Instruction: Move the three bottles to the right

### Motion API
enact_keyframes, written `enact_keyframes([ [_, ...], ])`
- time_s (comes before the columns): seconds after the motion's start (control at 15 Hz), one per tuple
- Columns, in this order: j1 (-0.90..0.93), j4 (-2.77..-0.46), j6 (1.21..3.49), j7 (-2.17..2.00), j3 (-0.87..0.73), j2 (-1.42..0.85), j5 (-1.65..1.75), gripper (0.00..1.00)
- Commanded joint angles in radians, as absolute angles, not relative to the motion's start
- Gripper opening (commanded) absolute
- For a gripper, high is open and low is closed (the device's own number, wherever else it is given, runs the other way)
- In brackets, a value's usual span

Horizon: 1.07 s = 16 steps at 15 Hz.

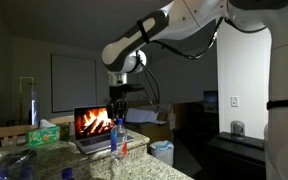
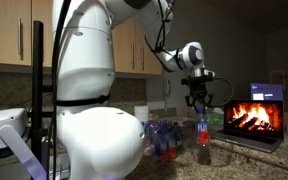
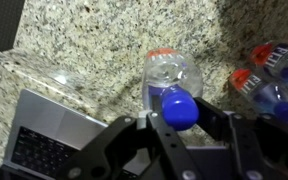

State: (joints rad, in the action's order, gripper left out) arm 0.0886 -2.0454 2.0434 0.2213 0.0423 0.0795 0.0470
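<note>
Wrist view is showing the tool [image 3: 176,125] gripping a clear blue-capped plastic bottle [image 3: 172,82], needing carrying rightward along the speckled granite bench [image 3: 94,40].

A dim kitchen. An open laptop [image 1: 94,128] sits on a speckled granite counter [image 3: 84,40], its screen [image 2: 254,114] showing a bright orange fire. A green tissue box [image 1: 44,134] stands near the laptop, with a tall slim bluish monitor [image 1: 34,106] upright behind it. Wooden cabinets [image 2: 134,45] hang above.
</note>
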Motion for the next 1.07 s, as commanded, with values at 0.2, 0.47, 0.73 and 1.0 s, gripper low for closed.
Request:
enact_keyframes([
  [0.2, -0.068, -2.071, 2.041, 0.213, -0.118, 0.077, -0.087, 0.14],
  [0.47, -0.129, -2.061, 2.081, 0.175, -0.175, 0.036, -0.133, 0.14],
  [0.73, -0.144, -2.037, 2.19, 0.076, -0.178, -0.014, -0.1, 0.15],
  [1.0, -0.131, -1.976, 2.229, 0.012, -0.156, -0.1, -0.045, 0.15],
])
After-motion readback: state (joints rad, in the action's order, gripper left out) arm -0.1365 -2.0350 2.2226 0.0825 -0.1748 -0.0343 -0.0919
